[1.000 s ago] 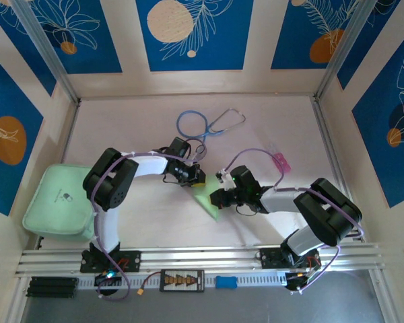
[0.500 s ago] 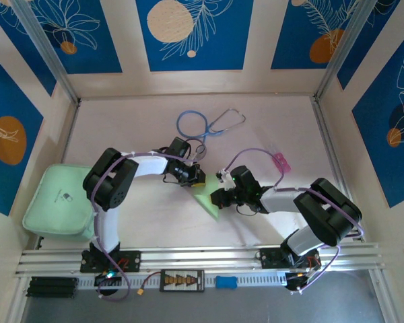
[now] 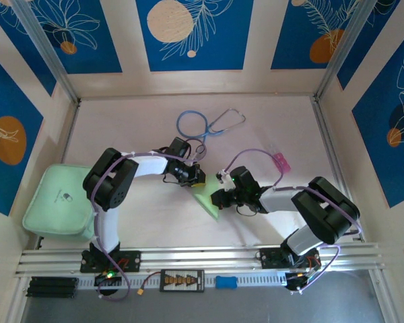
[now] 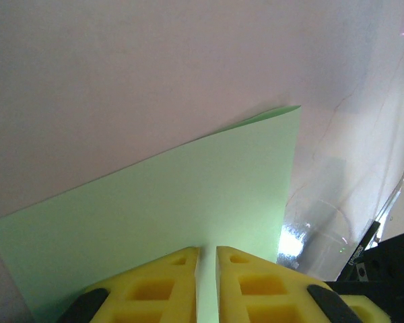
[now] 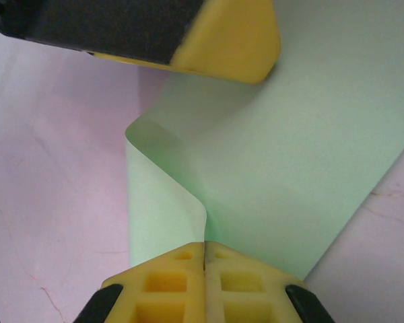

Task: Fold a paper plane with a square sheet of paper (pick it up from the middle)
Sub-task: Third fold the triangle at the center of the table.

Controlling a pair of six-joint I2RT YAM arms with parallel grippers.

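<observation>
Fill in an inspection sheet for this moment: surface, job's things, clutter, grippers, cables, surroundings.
Surface: pale table, no spills seen.
Job's things: square sheet of paper, pale green, lifted and curled between the two arms; not yet a plane.
Clutter: stethoscope at the far side; pink item to the right; mint-green pad at the left edge.
Grippers: left gripper slightly open over the sheet, holding nothing; right gripper pinches an edge of the sheet.
Cables: lilac cables run along both arms, none snagged.
Surroundings: blue leaf-print panels; metal rail in front.
</observation>
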